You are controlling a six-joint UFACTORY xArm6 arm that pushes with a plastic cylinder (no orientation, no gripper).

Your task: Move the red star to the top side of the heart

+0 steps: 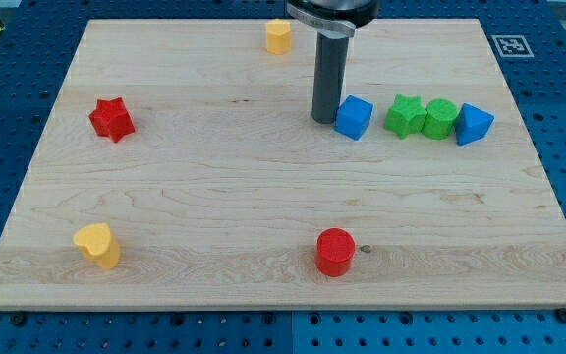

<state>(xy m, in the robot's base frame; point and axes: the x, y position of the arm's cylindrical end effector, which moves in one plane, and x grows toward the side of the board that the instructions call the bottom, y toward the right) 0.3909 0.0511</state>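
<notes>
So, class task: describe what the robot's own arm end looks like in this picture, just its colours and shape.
A straight, dark grey cylindrical rod hangs from a wider black round collar at the view's top. My tip is plain and blunt. No claw, cables or markings show.

On the bench [263,197], the red star [111,119] lies at the view's left, well above the yellow heart [98,245] at the bottom left. My tip [324,120] stands just left of the blue cube [354,117], heading a row with the green star [404,115], green cylinder [439,118] and blue block [474,124]. The red cylinder [335,252] sits at bottom centre, the yellow block [279,35] at the top.
</notes>
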